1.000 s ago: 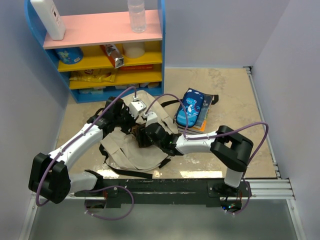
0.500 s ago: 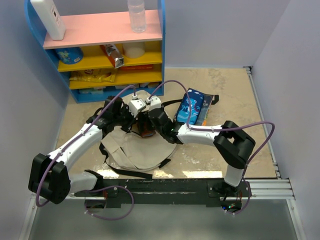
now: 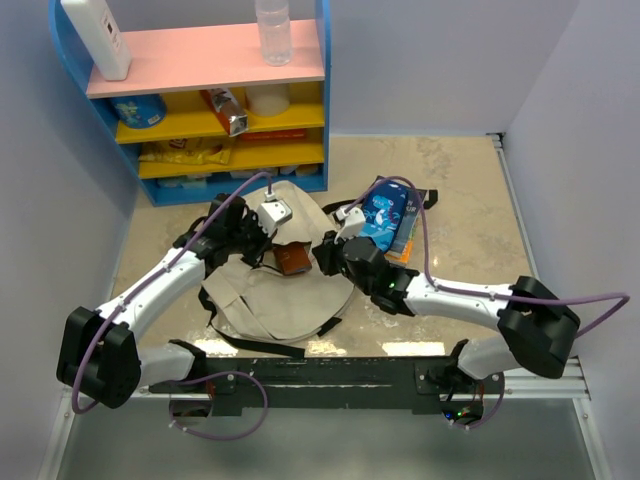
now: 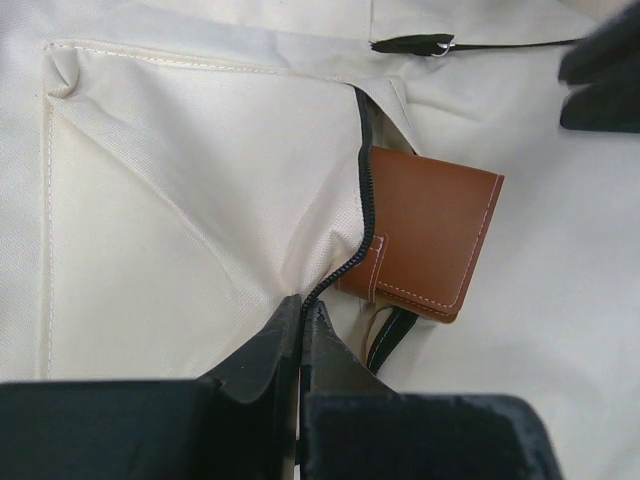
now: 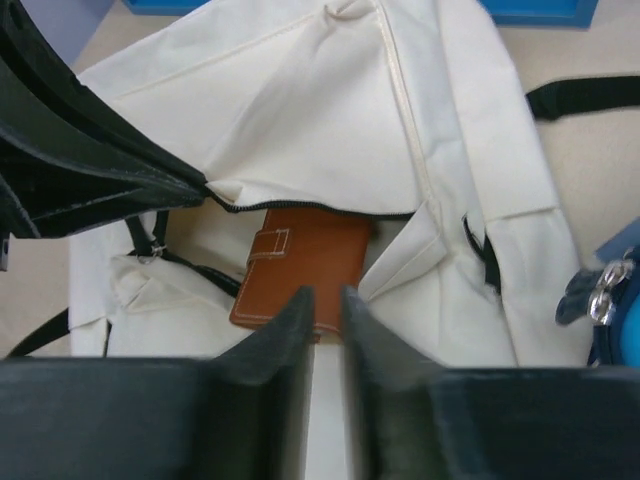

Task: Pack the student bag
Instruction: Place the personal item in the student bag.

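"Why is the left end effector (image 4: 300, 322) holding up the cloth like that?"

"It's clamped on the zipper edge (image 4: 352, 215) of the student bag (image 3: 270, 305). I'd say it's lifting the pocket mouth so there's a gap to slide things into. The bag lies flat, left of the middle of the surface (image 3: 460, 185), between the shelf (image 3: 200, 60) in the far left corner and the near edge."

"And the brown wallet (image 4: 430, 235)?"

"One end is tucked under the zipper lip. The rest lies out on the cream cloth, slightly askew."

"Is the right end effector (image 5: 322, 305) holding it?"

"No. It hovers just to the right of the wallet with a slim gap between its fingers and nothing in that gap. My guess is it's placed there to nudge the wallet further in."

"What can't you make out?"

"How deep the wallet sits, since the flap covers that end. I can't see all of the inside of the pocket. From above, both arms crowd around the spot and hide the fingertips. From the right wrist, the fingers cover the wallet's near edge. The blue pencil case (image 3: 383, 212), just right of the bag, is cut off at that view's edge."
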### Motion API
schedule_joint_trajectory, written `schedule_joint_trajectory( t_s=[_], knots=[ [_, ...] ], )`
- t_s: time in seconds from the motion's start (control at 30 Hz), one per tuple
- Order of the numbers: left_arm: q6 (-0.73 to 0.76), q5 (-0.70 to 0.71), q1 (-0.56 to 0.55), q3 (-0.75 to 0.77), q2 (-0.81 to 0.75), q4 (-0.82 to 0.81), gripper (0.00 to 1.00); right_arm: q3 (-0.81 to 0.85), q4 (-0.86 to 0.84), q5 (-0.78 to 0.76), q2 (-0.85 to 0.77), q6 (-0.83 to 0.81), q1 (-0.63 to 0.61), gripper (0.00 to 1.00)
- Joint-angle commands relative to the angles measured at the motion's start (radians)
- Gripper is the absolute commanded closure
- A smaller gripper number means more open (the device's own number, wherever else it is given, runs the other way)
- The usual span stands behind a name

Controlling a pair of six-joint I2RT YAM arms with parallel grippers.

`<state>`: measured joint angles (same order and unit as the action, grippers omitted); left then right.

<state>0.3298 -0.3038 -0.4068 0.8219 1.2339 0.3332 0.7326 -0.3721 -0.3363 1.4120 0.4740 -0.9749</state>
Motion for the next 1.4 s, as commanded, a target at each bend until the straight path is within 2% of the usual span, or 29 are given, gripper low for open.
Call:
schedule_joint_trajectory(
  t_s=[0.0,0.03,0.23,0.5,0.63,0.93,1.13,1.37],
  knots=[
    [-0.006,-0.035,-0.004,0.008,-0.017,-0.049,1.0,-0.039,-0.033,0.037,-0.015,0.041,-0.001,0.93],
    [-0.006,-0.035,-0.004,0.01,-0.017,-0.046,1.0,-0.042,-0.031,0.046,-0.01,0.044,-0.002,1.0],
    [-0.012,-0.038,-0.004,0.011,-0.014,-0.049,1.0,-0.078,-0.067,0.082,0.037,0.064,-0.022,1.0],
    [-0.011,-0.038,-0.004,0.013,-0.011,-0.048,1.0,-0.042,-0.09,0.082,0.116,0.061,-0.045,1.0],
    [-0.009,-0.04,-0.006,0.005,-0.014,-0.048,1.0,-0.018,-0.125,0.017,0.148,0.081,-0.045,1.0],
    [-0.005,-0.049,-0.004,0.0,-0.014,-0.049,1.0,0.115,-0.156,-0.023,0.303,0.129,-0.047,1.0],
    [-0.003,-0.054,-0.004,-0.001,-0.014,-0.048,1.0,0.22,-0.156,-0.124,0.416,0.176,-0.045,1.0],
    [-0.005,-0.058,-0.004,0.0,-0.016,-0.042,1.0,0.231,-0.271,-0.274,0.45,0.16,-0.045,1.0]
  ],
)
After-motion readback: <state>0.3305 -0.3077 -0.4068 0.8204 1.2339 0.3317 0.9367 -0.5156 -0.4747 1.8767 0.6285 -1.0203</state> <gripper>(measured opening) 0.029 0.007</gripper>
